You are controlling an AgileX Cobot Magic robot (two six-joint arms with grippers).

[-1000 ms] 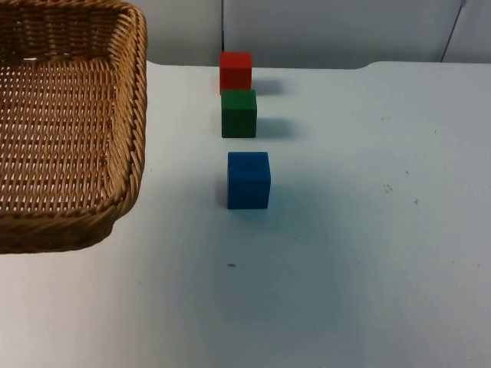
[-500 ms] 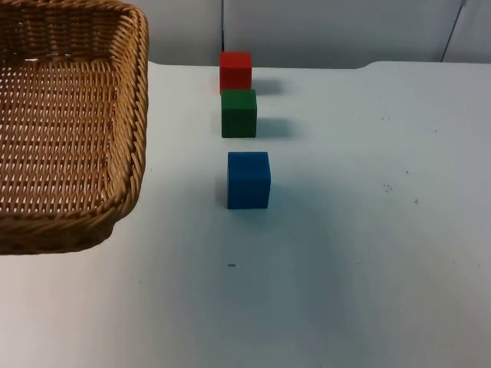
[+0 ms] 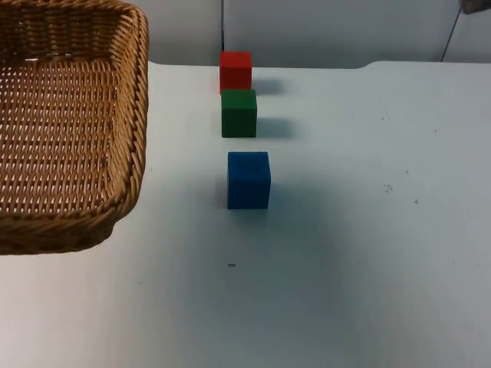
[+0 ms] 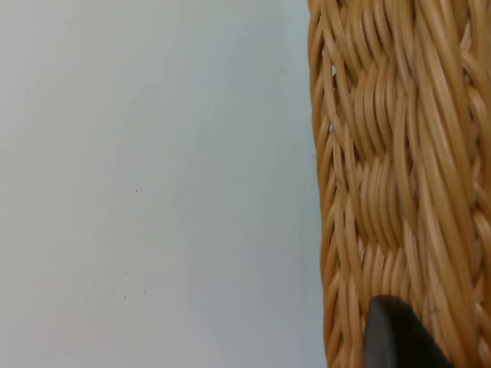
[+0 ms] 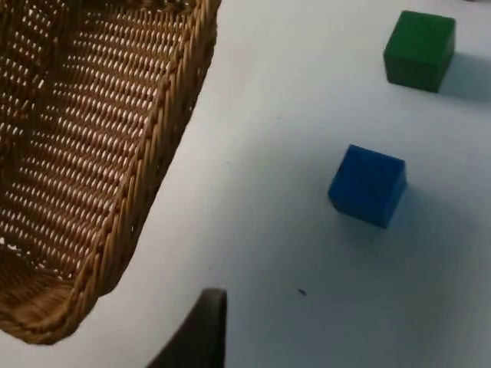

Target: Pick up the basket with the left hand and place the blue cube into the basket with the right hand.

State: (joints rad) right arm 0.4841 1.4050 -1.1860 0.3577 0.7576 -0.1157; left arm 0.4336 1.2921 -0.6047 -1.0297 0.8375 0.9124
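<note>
The woven wicker basket (image 3: 136,115) hangs at the table's left, lifted clear of the white top. My left gripper (image 4: 395,337) is shut on the basket's rim (image 4: 383,153), one black fingertip pressed against the weave. The blue cube (image 3: 248,180) stands alone near the middle of the table, a short way right of the basket. My right gripper (image 5: 201,333) hovers high over the near side of the table, well apart from the blue cube (image 5: 367,185) and beside the basket's corner (image 5: 165,130).
A green cube (image 3: 238,113) and a red cube (image 3: 235,71) stand in a row behind the blue one, toward the grey partition wall. The green cube (image 5: 420,49) is beyond the blue one in the right wrist view. Bare white table (image 3: 368,230) spreads right and front.
The basket has risen slightly. A dark bit of the right arm has come in at the top view's upper right corner. The cubes have not moved.
</note>
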